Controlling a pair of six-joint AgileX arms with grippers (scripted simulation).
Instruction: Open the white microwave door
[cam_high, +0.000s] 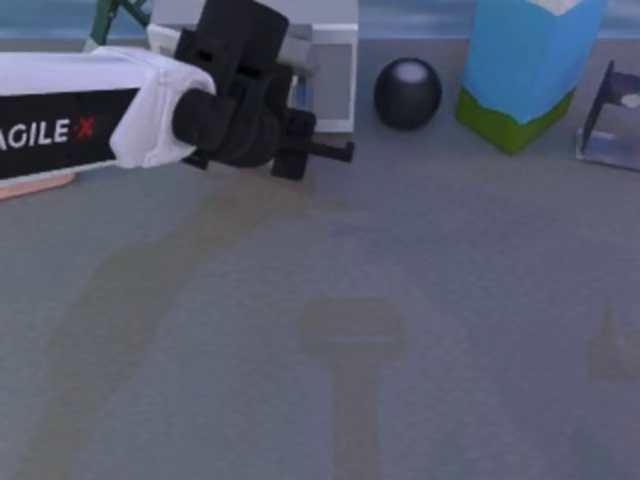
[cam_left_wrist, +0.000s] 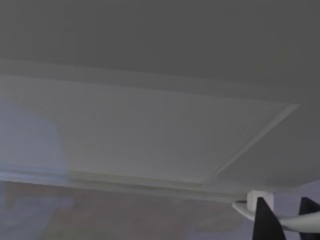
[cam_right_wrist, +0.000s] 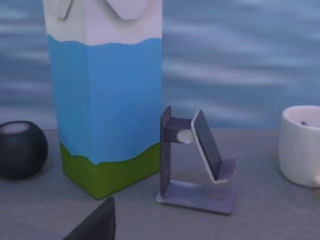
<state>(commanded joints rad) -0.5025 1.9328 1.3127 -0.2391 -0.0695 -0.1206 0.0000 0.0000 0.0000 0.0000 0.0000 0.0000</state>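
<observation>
The white microwave (cam_high: 335, 55) stands at the table's back, left of centre, and my left arm covers most of it in the top view. In the left wrist view the microwave door (cam_left_wrist: 150, 135) fills the picture from very close as a flat pale framed panel. Its white handle (cam_left_wrist: 257, 200) sticks out near the door's edge. My left gripper (cam_high: 343, 151) (cam_left_wrist: 286, 222) is at the microwave's front right corner, its dark fingertips (cam_left_wrist: 264, 220) on either side of the handle bar, shut on it. My right gripper is out of the top view.
A black ball (cam_high: 407, 92) sits right of the microwave, then the tall blue-and-green carton (cam_high: 525, 65) and a phone on a stand (cam_high: 610, 120). The right wrist view adds a white mug (cam_right_wrist: 301, 145) at the far right. A wooden stick (cam_high: 35, 185) lies at the left edge.
</observation>
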